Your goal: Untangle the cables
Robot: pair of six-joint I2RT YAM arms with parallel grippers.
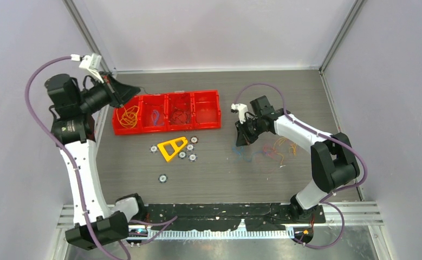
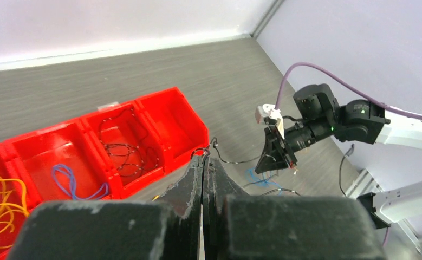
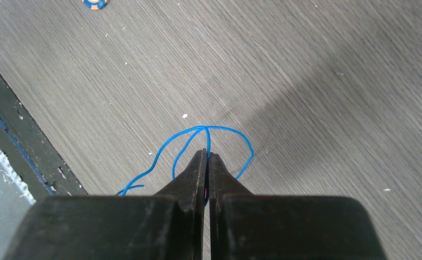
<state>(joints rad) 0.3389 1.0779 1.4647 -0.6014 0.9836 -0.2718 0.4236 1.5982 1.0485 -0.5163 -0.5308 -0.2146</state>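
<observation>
Though slack, blue cable (image 3: 226, 129) pinched inside right claw (image 3: 206, 155).

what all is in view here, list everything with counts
red bin tray: one, four compartments, back left of the table; fourth compartment looks empty
orange-yellow cables: one bunch, leftmost compartment
binned blue cable: one loop, second compartment
dark cables: one bunch, third compartment
cable tangle: one, multicoloured, on the table by the right arm
triangular frame: one, yellow, in front of the tray
small round discs: six, pale, scattered around the frame
table: one, grey wood-grain
left gripper: shut on a thin black cable
right gripper: shut on the held blue cable
</observation>
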